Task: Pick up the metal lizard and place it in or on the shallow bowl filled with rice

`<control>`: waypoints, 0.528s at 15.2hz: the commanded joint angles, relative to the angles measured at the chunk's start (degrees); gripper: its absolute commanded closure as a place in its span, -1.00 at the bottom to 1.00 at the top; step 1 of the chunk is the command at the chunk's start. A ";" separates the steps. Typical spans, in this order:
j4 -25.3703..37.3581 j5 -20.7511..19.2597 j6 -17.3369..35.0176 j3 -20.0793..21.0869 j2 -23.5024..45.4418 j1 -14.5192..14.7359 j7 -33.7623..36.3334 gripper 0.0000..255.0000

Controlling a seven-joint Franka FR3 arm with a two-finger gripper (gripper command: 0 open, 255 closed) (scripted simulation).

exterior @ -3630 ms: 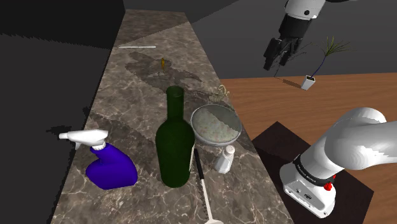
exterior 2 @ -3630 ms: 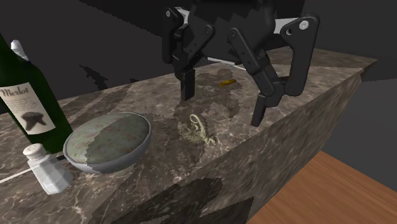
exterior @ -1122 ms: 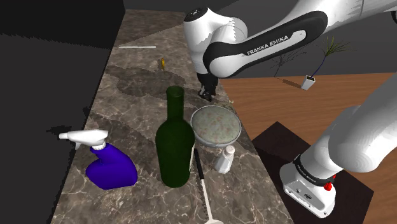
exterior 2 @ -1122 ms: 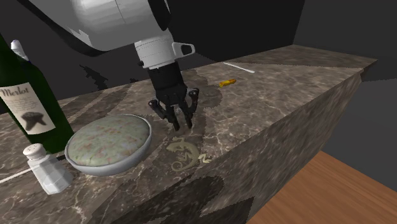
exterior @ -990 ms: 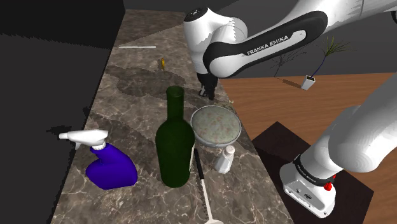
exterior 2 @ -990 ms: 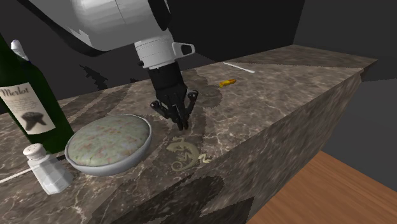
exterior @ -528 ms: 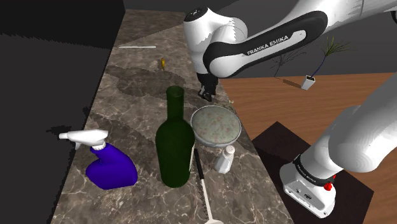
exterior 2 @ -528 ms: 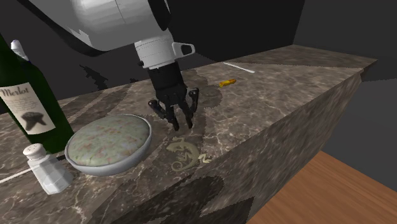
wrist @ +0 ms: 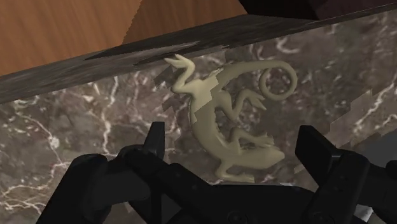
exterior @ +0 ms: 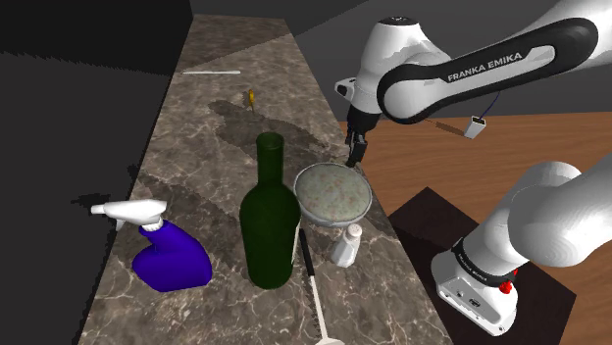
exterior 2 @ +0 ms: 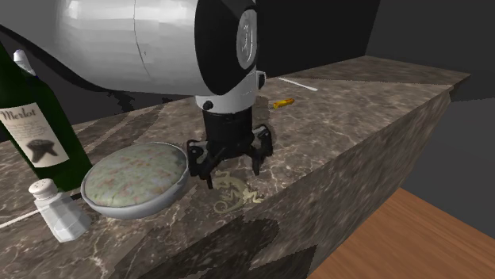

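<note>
The gripper (exterior 2: 232, 176) hangs low over the marbled counter (exterior 2: 349, 111), its 2 fingers spread to either side of the pale lizard (wrist: 216, 127) without touching it. The lizard lies flat near the counter's long edge by the wooden floor, just beside the shallow grey bowl (exterior 2: 168, 193)

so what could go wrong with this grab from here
The lizard lies flat on the marble, so the open tool may close over it and slip. It sits near the counter edge; a nudge could push it off. The bowl is close beside, so the tool might clip it.
</note>
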 commanded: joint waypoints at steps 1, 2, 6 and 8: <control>-1.64 0.76 2.31 -0.92 0.20 0.37 -2.54 -1.00; -1.98 0.75 3.24 -0.89 0.79 0.36 -2.52 -1.00; -3.09 0.70 6.61 -0.78 3.06 0.33 -2.46 -1.00; -3.09 0.70 6.61 -0.78 3.05 0.33 -2.46 -1.00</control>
